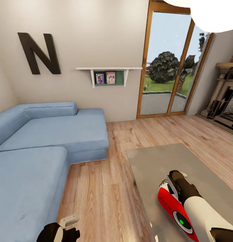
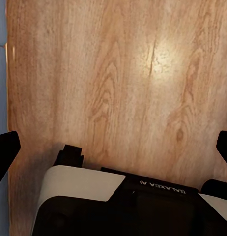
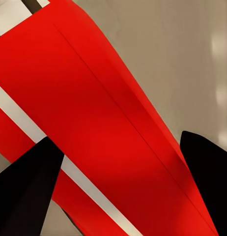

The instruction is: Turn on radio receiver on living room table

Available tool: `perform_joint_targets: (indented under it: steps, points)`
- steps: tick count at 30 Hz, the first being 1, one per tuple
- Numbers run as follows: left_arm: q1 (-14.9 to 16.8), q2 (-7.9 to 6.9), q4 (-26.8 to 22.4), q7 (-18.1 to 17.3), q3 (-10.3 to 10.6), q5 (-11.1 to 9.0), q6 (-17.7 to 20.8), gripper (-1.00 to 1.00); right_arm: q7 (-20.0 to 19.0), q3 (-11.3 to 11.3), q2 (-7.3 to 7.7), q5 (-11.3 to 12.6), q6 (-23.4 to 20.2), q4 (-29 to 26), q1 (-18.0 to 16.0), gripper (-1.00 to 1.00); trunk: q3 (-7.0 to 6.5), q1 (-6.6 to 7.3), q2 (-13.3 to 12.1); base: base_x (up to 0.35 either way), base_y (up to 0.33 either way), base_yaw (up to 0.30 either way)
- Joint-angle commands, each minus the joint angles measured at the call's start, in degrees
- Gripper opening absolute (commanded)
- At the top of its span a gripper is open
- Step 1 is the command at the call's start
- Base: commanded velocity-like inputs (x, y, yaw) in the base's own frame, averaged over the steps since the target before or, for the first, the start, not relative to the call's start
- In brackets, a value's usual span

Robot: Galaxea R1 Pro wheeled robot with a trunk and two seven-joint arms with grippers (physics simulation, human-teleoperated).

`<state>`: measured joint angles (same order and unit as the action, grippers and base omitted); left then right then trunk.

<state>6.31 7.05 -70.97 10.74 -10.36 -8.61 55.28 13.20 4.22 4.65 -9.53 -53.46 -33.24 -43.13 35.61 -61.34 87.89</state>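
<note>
Radio [image 1: 170,205] sits on the table [image 1: 153,161], right gripper [image 3: 123,187] spread open right over its red top, press already done. Probably on already. Left gripper [image 2: 113,147] open above the floor [image 2: 118,73].

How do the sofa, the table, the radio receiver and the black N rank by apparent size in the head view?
1. sofa
2. table
3. and 4. radio receiver and black N: they look alike; the radio is nearer and partly hidden by the right arm, so unranked.

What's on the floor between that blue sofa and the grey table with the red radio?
Nothing: in the head view, bare wood floor runs between the sofa and the table where the radio lies.
</note>
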Motion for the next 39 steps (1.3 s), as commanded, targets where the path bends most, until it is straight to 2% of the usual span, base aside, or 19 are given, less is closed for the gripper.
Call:
perform_joint_targets:
  steps: [1,9,14,24,25,39]
  points:
    - [0.0,0.02,0.0,0.0,0.0,0.0,0.0,1.0,0.1,0.1,0.01,-0.5,2.8,2.3,0.1,-1.0,0.02,-0.02,0.0,0.0,0.0,0.0]
    - [0.0,0.15,-0.1,0.0,0.1,0.0,0.0,1.0,0.1,0.1,0.03,-0.5,2.8,2.3,0.1,-1.0,0.02,-0.02,0.0,0.0,0.0,0.0]
    - [0.0,0.1,0.0,0.0,0.1,0.0,0.0,1.0,0.1,0.1,0.02,-0.5,2.8,2.3,0.1,-1.0,0.92,-1.12,2.0,0.0,0.0,0.0]
    - [0.0,0.07,-0.1,0.1,0.1,0.0,0.1,1.0,0.1,0.1,0.01,-0.5,2.8,2.3,0.1,-1.0,0.92,-1.12,2.0,0.0,0.0,0.0]
    - [0.0,0.03,-0.1,0.1,0.1,0.0,0.1,1.0,0.1,0.1,0.01,-0.5,2.8,2.3,0.1,1.0,0.92,-1.12,2.0,0.0,0.0,0.0]
    - [0.0,-0.02,-0.1,0.1,0.0,0.0,0.1,1.0,0.1,0.1,0.01,-0.5,2.8,2.3,0.1,1.0,0.92,-1.12,2.0,0.0,0.0,0.0]
